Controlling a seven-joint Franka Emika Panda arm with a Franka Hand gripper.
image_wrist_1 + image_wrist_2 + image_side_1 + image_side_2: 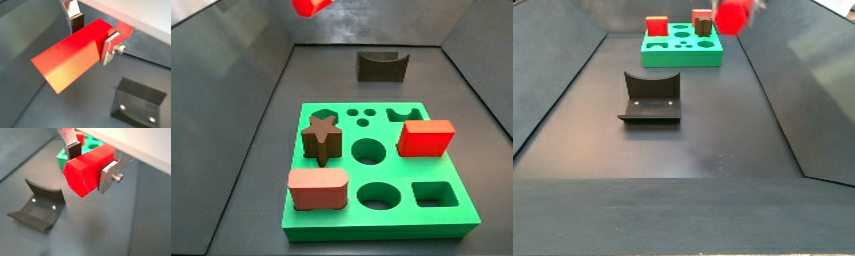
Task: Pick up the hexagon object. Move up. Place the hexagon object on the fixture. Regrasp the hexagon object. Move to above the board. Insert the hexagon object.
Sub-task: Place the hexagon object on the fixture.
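Gripper [90,37] hangs high above the dark floor, its two silver fingers [110,49] clamped on the hexagon object [73,57], which sits between the pads as a bright red bar clear of every surface. In both wrist views the bar juts out past the fingers, its hexagonal end face [80,178] showing in a wrist view. In a side view the red piece [310,6] shows only at the top edge, well above the fixture [382,66]; another side view shows it blurred [734,15] near the board [683,50]. The fixture [649,97] stands alone on the floor, well apart from the board [372,215], which carries a red cube [426,138], a dark star block [322,138] and a salmon-pink block [318,189].
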